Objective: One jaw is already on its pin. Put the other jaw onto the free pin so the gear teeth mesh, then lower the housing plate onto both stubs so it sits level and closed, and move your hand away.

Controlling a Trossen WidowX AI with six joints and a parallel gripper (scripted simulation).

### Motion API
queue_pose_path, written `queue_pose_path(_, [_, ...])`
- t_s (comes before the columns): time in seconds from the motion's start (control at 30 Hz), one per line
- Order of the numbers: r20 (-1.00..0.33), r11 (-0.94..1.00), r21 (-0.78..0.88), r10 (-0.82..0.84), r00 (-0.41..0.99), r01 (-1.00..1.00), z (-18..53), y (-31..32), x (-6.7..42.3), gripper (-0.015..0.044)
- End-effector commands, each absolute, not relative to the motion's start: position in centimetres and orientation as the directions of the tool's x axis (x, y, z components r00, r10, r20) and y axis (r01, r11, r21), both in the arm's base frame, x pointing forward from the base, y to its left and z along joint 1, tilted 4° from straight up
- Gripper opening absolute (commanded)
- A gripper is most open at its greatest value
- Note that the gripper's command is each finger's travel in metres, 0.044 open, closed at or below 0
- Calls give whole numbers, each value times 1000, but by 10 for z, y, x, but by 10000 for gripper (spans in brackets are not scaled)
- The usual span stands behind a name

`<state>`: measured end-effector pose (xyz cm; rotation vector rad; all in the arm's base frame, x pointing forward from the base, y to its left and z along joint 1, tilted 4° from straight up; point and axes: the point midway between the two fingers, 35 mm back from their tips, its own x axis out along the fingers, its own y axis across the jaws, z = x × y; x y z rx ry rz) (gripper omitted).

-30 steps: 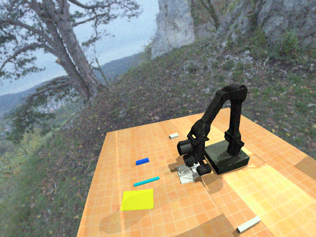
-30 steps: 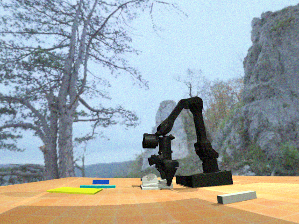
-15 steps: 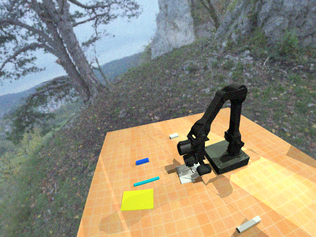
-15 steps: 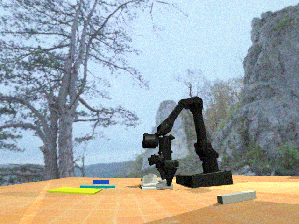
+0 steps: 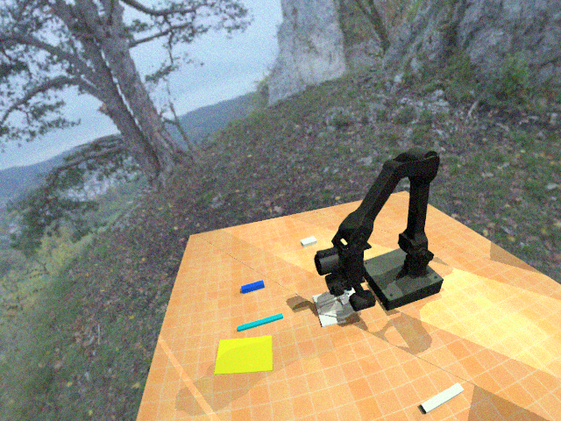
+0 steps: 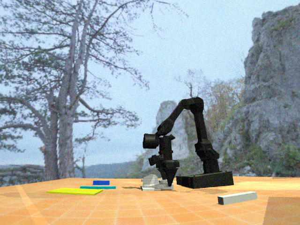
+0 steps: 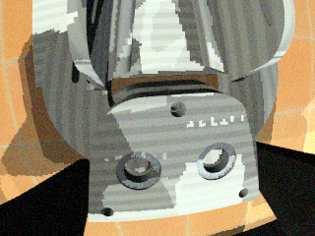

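The grey housing plate lies between the two black fingers of my gripper, which is shut on it. A round stub shows inside each of its two collared holes, the left stub and the right stub. I cannot tell whether the plate is fully seated and level. The grey-white base rests on the table under my gripper. Curved grey jaw parts stand beyond the plate in the wrist view. The gear teeth and the jaw pins are hidden.
A blue block, a cyan bar and a yellow slab lie left of the base. A white block lies farther back. A white bar lies at the front right.
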<state>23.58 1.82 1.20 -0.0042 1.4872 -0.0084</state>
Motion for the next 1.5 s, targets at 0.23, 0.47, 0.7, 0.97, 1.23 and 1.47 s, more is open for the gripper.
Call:
queue_pose_path(0.23, [-996, 1000, -10, -9, 91, -1, 13, 18, 238, 351])
queue_pose_path(0.47, [-996, 1000, -10, -9, 91, -1, 11, 18, 238, 351])
queue_pose_path(0.7, [-996, 1000, -10, -9, 91, -1, 9, 18, 238, 351])
queue_pose_path(0.97, [-996, 1000, -10, -9, 91, -1, 9, 18, 238, 351])
queue_pose_path(1.23, [-996, 1000, -10, -9, 91, -1, 9, 18, 238, 351])
queue_pose_path(1.47, [-996, 1000, -10, -9, 91, -1, 9, 18, 238, 351])
